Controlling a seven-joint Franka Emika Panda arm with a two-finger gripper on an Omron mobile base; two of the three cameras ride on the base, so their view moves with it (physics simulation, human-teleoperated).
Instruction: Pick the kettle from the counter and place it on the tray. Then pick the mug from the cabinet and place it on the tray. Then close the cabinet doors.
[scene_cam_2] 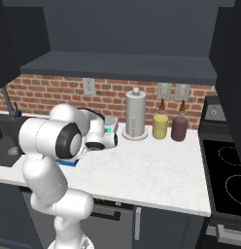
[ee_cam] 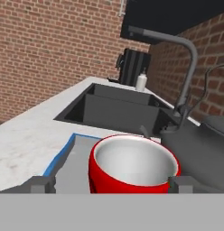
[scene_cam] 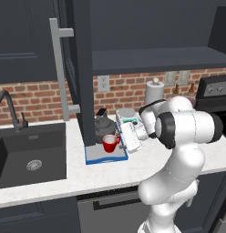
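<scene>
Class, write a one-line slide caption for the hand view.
Open gripper straddles the red mug on the blue-rimmed tray, kettle beside it.

Red mug (ee_cam: pixel 132 169) stands upright on the blue-rimmed grey tray (scene_cam: pixel 105 157) beside the dark grey kettle (scene_cam: pixel 104 122), tray resting on the white counter (scene_cam: pixel 51 184); navy cabinet door (scene_cam: pixel 83 68) stands open.

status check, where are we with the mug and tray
Gripper open, straddling small red mug. Mug upright on blue-rimmed grey tray beside dark kettle. Navy cabinet door open.
</scene>
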